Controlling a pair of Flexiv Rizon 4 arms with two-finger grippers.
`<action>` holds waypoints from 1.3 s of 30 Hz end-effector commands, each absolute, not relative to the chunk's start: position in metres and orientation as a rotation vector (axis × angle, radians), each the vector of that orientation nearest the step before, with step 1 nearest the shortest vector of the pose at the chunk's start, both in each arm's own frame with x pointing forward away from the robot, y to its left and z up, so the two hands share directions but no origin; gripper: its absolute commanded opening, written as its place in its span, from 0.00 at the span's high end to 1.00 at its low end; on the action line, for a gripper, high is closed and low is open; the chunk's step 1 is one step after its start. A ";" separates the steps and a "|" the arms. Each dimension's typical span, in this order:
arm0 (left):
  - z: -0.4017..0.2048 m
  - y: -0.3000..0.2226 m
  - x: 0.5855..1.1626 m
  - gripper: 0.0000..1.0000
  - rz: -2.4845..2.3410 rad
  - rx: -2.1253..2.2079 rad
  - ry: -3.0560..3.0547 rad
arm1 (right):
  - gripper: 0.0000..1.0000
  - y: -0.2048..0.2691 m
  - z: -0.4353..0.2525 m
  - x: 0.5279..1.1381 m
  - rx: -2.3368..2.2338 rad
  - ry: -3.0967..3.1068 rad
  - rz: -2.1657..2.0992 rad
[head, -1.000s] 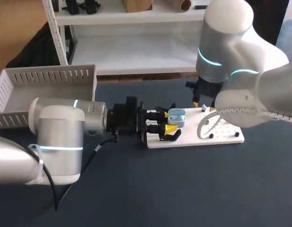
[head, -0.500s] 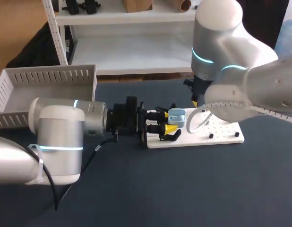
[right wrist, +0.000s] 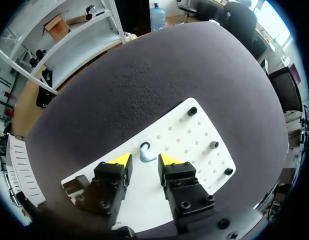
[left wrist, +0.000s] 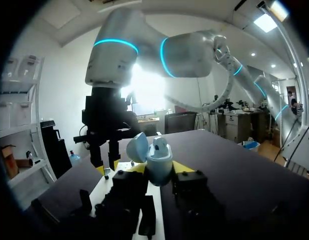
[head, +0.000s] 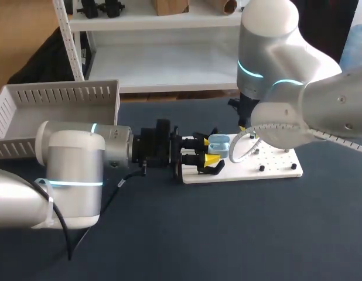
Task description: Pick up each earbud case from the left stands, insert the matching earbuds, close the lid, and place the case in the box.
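Two arms work over the dark table [head: 228, 234]: my left arm [head: 69, 170] enters from the left side and lies low and level across the surface, while my right arm [head: 286, 88] enters from the right and stands over the far end of the white perforated board [head: 275, 171]. The box [head: 58, 96], a pale container with slotted walls, sits at the far left corner of the table, beside the left arm and well apart from the board. The board lies flat near the middle of the table. My left gripper [left wrist: 159, 169] is at the near end of the board, its fingers clamped from both sides on the light blue earbud case [left wrist: 158, 162]. The case stands upright between the yellow tips, its lid [left wrist: 137, 147] hinged open and tilted to one side. My right gripper [right wrist: 144, 160] points straight down at the board with its fingers spread apart and gripping nothing. One pale earbud [right wrist: 144, 152] sits on a black peg of the board under the gap between the two yellow tips; neither tip touches it. Three black pegs [right wrist: 192, 111] stand in a row along the board's far edge, well apart from the earbud.
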State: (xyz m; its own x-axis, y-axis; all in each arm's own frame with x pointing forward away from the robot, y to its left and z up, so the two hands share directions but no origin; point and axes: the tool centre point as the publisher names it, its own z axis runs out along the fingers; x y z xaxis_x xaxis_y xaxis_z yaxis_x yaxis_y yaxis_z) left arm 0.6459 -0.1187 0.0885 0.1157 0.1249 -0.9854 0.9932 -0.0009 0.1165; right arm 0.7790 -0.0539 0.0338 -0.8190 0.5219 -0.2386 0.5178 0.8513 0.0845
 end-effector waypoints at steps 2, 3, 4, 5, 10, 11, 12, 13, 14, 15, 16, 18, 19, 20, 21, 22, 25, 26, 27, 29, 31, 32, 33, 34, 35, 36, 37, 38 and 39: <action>0.087 -0.119 0.646 1.00 -1.054 1.344 1.212 | 0.69 -0.053 0.032 0.781 0.795 2.777 0.016; 0.087 -0.119 0.646 1.00 -1.054 1.344 1.212 | 0.71 -0.053 0.031 0.781 0.795 2.777 0.014; 0.087 -0.119 0.646 1.00 -1.054 1.344 1.212 | 0.73 -0.053 0.031 0.781 0.794 2.778 0.012; 0.087 -0.119 0.646 1.00 -1.054 1.344 1.212 | 0.73 -0.054 0.031 0.779 0.793 2.778 0.011; 0.087 -0.119 0.646 1.00 -1.054 1.344 1.212 | 0.73 -0.054 0.030 0.780 0.791 2.779 0.004; 0.087 -0.119 0.646 1.00 -1.054 1.344 1.212 | 0.73 -0.055 0.028 0.782 0.792 2.779 0.003; 0.087 -0.119 0.646 1.00 -1.054 1.344 1.212 | 0.73 -0.055 0.028 0.782 0.792 2.779 0.002; 0.087 -0.119 0.646 1.00 -1.054 1.344 1.212 | 0.73 -0.055 0.029 0.780 0.792 2.780 0.000; 0.087 -0.119 0.646 1.00 -1.054 1.344 1.212 | 0.74 -0.055 0.029 0.780 0.793 2.780 -0.001; 0.087 -0.119 0.646 1.00 -1.054 1.344 1.212 | 0.75 -0.055 0.028 0.781 0.793 2.780 -0.003; 0.087 -0.119 0.646 1.00 -1.054 1.344 1.212 | 0.77 -0.055 0.028 0.781 0.793 2.780 -0.004; 0.087 -0.119 0.646 1.00 -1.054 1.344 1.212 | 0.88 -0.055 0.029 0.780 0.794 2.781 -0.005; 0.087 -0.119 0.646 1.00 -1.054 1.344 1.212 | 0.93 -0.055 0.028 0.781 0.793 2.781 -0.006; 0.087 -0.119 0.646 1.00 -1.054 1.344 1.212 | 0.96 -0.055 0.028 0.782 0.793 2.782 -0.008; 0.087 -0.119 0.646 1.00 -1.054 1.344 1.212 | 1.00 -0.055 0.028 0.782 0.792 2.782 -0.010; 0.087 -0.119 0.646 1.00 -1.054 1.344 1.212 | 1.00 -0.055 0.027 0.782 0.791 2.783 -0.011; 0.087 -0.119 0.646 1.00 -1.054 1.344 1.212 | 1.00 -0.055 0.027 0.782 0.788 2.784 -0.013; 0.087 -0.119 0.646 1.00 -1.054 1.344 1.212 | 1.00 -0.055 0.028 0.782 0.786 2.784 -0.014; 0.087 -0.119 0.646 1.00 -1.054 1.344 1.212 | 1.00 -0.055 0.031 0.779 0.785 2.784 -0.014; 0.087 -0.119 0.646 1.00 -1.054 1.344 1.212 | 1.00 -0.055 0.034 0.778 0.780 2.783 -0.014; 0.087 -0.119 0.646 1.00 -1.054 1.344 1.212 | 1.00 -0.056 0.036 0.779 0.776 2.781 -0.012; 0.087 -0.119 0.646 1.00 -1.054 1.344 1.212 | 1.00 -0.057 0.038 0.778 0.774 2.781 -0.011; 0.087 -0.119 0.646 1.00 -1.054 1.344 1.212 | 1.00 -0.058 0.041 0.775 0.769 2.779 -0.013; 0.087 -0.119 0.646 1.00 -1.054 1.344 1.212 | 1.00 -0.059 0.044 0.774 0.768 2.778 -0.013; 0.087 -0.119 0.646 1.00 -1.054 1.344 1.212 | 1.00 -0.060 0.047 0.773 0.769 2.778 -0.012; 0.087 -0.119 0.646 1.00 -1.054 1.344 1.212 | 1.00 -0.062 0.050 0.772 0.770 2.777 -0.006; 0.087 -0.119 0.646 1.00 -1.054 1.344 1.212 | 1.00 -0.063 0.053 0.772 0.773 2.778 0.001; 0.087 -0.119 0.646 1.00 -1.054 1.344 1.212 | 1.00 -0.065 0.057 0.770 0.775 2.777 0.008; 0.087 -0.119 0.646 1.00 -1.054 1.344 1.212 | 1.00 -0.068 0.062 0.769 0.781 2.776 0.023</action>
